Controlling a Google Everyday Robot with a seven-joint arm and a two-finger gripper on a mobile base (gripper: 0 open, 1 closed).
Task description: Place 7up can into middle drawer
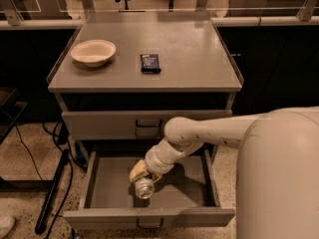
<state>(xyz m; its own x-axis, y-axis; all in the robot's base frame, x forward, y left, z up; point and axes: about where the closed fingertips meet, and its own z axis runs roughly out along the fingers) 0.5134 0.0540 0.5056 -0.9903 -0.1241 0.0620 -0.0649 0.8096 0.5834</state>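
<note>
The middle drawer [99, 183] of the grey cabinet is pulled open, showing its shallow grey interior. My gripper [141, 178] reaches down into it from the right and is shut on the 7up can [144, 187]. The can's shiny round end faces the camera and it sits low inside the drawer, near the floor, left of centre. The gripper's yellowish fingers [136, 172] wrap the can's upper side. The can's label is hidden.
The top drawer front [114, 124] is closed above. On the cabinet top [189, 54] lie a cream bowl [93, 52] and a flat dark packet [150, 62]. My pale arm [209, 131] and body fill the right side. A dark pole [52, 193] leans at the left on the floor.
</note>
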